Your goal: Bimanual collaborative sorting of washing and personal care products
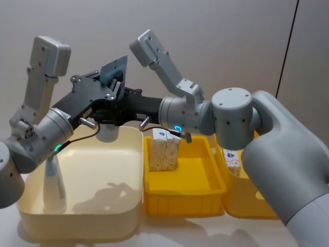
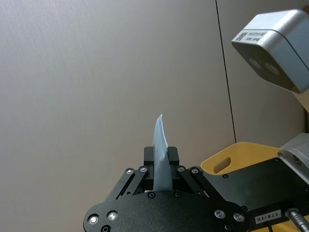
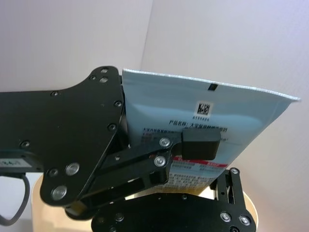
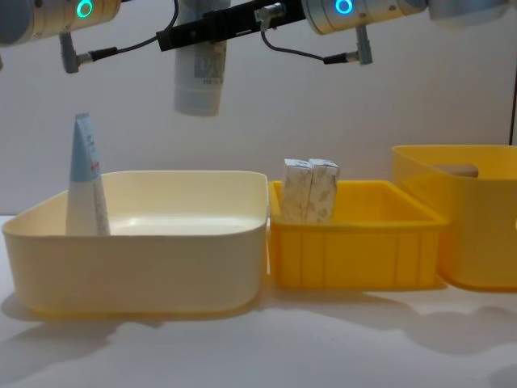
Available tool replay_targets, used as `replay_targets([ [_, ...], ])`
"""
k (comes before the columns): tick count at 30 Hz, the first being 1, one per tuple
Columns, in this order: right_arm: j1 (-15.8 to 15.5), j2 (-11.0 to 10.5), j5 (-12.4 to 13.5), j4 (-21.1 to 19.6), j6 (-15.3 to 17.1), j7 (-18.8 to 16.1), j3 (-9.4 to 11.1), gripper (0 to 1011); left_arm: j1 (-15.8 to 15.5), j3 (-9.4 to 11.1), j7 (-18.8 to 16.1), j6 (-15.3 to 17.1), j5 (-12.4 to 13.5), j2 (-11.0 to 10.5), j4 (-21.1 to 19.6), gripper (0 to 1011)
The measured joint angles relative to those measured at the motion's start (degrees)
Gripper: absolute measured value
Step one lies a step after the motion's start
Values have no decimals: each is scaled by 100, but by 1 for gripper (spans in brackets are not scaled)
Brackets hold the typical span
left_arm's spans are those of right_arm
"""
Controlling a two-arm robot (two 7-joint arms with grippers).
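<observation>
Air lies open between the hanging pouch [image 4: 199, 77] and the cream bin [image 4: 137, 267] below it. Both arms meet high above that bin's back edge — the left tool [image 2: 161, 159] is clamped on the pouch's thin top edge, and the right tool [image 3: 193, 159] is open across its printed face. From the chest view, a pale-blue tube [image 4: 85, 178] stands at the bin's left wall, and two cartons [image 4: 310, 191] stand upright in the yellow tray [image 4: 355, 250].
</observation>
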State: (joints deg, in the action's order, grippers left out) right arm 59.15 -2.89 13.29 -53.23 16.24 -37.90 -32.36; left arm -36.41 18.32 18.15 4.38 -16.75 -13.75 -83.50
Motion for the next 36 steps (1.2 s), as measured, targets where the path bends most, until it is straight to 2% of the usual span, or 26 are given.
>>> replay_targets([
  [5,45,33,15,74,-27,12,-6,791,9,-9,-9,2,5,-1,-10,170],
  [33,114,87,42,191,-63,41,-12,610,26,-23,-23,10,18,-2,-26,170],
  [36,116,88,42,193,-65,43,-11,599,26,-23,-23,11,19,-2,-26,229],
])
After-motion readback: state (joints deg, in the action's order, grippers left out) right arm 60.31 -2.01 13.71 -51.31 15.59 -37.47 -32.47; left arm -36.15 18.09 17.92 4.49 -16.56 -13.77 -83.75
